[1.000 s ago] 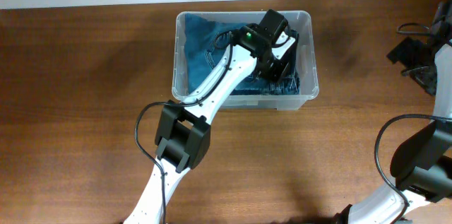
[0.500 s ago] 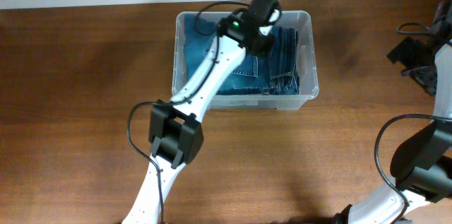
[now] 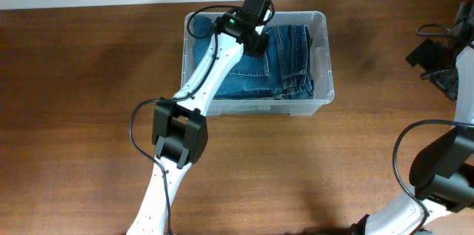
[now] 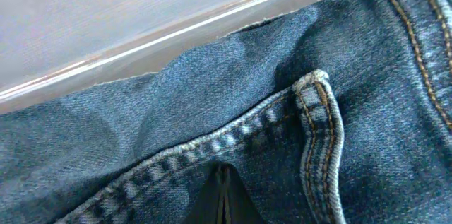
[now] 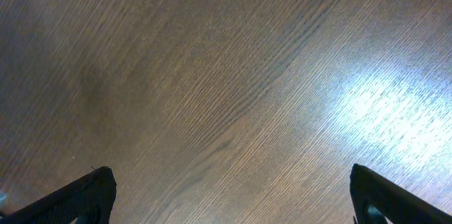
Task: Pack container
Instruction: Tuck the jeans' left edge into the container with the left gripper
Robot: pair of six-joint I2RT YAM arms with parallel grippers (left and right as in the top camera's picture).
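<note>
Reaching the container [image 3: 324,50]: right side open
Folded jeans [image 3: 289,57] fill it; the left arm [image 3: 209,68] spans its left half, right half free from above.

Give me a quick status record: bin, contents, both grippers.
container: clear plastic bin standing on the wooden table
contents: folded blue jeans, lying flat inside
left gripper: down in the container, fingertips together, right at the jeans; contact unclear
right gripper: open, above the table, holding nothing
</note>
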